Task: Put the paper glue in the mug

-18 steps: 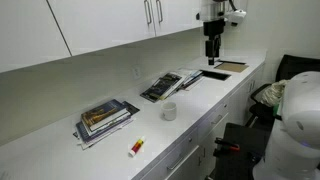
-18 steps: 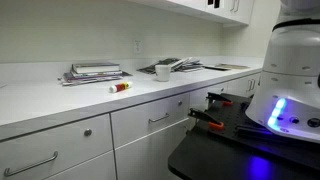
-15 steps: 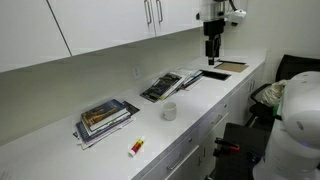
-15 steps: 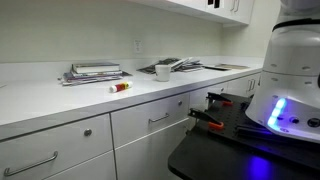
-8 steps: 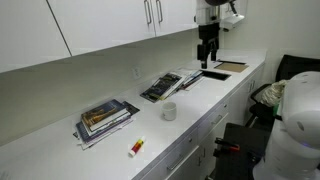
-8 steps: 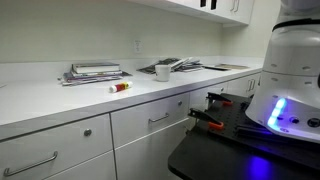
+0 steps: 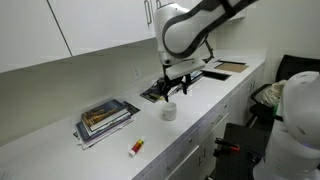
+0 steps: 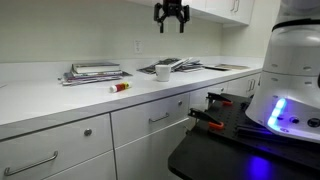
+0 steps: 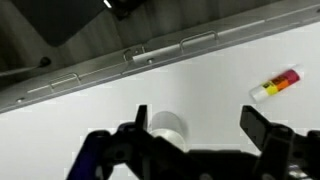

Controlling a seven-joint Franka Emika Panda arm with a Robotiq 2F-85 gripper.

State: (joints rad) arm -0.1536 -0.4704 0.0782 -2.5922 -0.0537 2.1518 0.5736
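The paper glue (image 7: pixel 136 147) is a small white stick with a red-orange band, lying on the white counter near its front edge; it also shows in the other exterior view (image 8: pixel 119 87) and in the wrist view (image 9: pixel 275 84). The mug (image 7: pixel 169 111) is a short white cup standing on the counter, seen too in an exterior view (image 8: pixel 162 72) and in the wrist view (image 9: pixel 166 127). My gripper (image 7: pixel 175 87) (image 8: pixel 171 22) hangs open and empty above the mug, well clear of it. In the wrist view the open jaws (image 9: pixel 197 122) straddle the mug, with the glue off to the right.
A stack of books (image 7: pixel 104 117) lies on the counter beyond the glue, and another pile of books and papers (image 7: pixel 170 84) lies behind the mug. White wall cabinets (image 7: pixel 100 25) hang above. A flat board (image 7: pixel 230 67) lies at the far end.
The arm has swung from the far end of the counter, by the cabinets, to a spot above the mug. The glue and mug have not moved.
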